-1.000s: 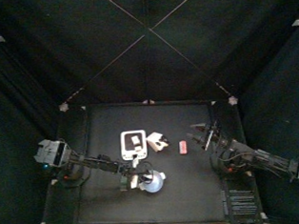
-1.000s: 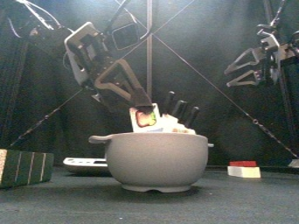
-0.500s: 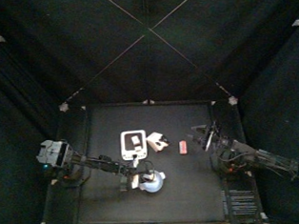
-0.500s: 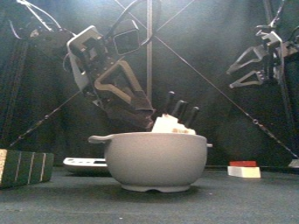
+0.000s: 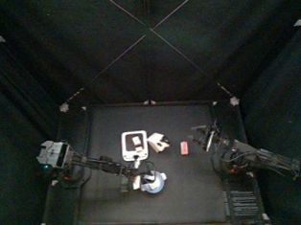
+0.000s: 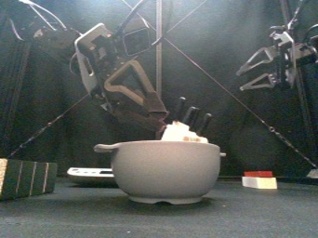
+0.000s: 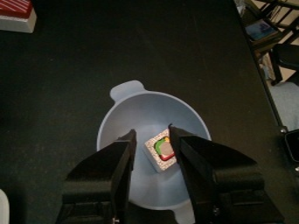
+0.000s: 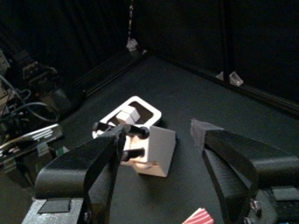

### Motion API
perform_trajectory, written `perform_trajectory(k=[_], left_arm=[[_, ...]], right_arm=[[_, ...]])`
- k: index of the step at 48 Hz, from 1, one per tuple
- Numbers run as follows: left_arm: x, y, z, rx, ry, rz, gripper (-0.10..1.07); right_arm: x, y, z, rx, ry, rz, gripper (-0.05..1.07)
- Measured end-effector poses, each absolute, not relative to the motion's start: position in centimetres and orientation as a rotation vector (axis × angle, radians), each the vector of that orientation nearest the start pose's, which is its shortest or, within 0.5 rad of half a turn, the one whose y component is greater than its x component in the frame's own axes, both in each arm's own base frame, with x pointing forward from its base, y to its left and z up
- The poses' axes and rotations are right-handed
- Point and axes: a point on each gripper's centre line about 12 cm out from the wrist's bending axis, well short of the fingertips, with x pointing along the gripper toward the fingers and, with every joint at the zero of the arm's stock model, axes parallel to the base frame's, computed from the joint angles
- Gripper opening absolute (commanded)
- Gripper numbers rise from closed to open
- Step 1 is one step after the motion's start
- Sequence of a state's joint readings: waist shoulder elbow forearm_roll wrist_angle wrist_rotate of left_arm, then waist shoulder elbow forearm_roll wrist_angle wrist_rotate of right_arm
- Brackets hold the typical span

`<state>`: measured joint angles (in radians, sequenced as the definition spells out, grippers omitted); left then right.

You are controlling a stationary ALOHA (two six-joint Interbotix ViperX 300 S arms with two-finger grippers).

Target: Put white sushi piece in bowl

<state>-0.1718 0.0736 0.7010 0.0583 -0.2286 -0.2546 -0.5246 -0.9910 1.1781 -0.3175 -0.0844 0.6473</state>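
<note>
The pale bowl (image 6: 168,172) stands near the table's front, seen from above at the bowl (image 5: 152,184). A white sushi piece (image 7: 159,147) with a red and green centre lies inside the bowl (image 7: 131,131); the rim hides it in the front view. My left gripper (image 7: 155,150) hangs open just above the bowl, with its jaws on either side of the piece. My right gripper (image 6: 267,70) hangs high at the right, open and holding nothing.
A flat white tray (image 5: 134,144) lies behind the bowl, with a white block (image 8: 152,150) beside it. A red and white piece (image 6: 258,179) sits to the right. A green block (image 6: 25,177) stands at the front left.
The left jaws have spread wider and let go of the sushi piece, which sank from above the rim into the bowl. The right arm has barely moved.
</note>
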Motion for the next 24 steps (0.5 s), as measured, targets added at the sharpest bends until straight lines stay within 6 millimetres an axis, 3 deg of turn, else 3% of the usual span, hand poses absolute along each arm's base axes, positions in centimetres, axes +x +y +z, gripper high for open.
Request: perform_trajectory(k=[24], left_arm=[[40.2, -7.1, 16.2, -0.154, 0.522, -0.130, 0.75]], right_arm=[[16.4, -10.6, 25.9, 0.336, 0.005, -0.563, 0.93]])
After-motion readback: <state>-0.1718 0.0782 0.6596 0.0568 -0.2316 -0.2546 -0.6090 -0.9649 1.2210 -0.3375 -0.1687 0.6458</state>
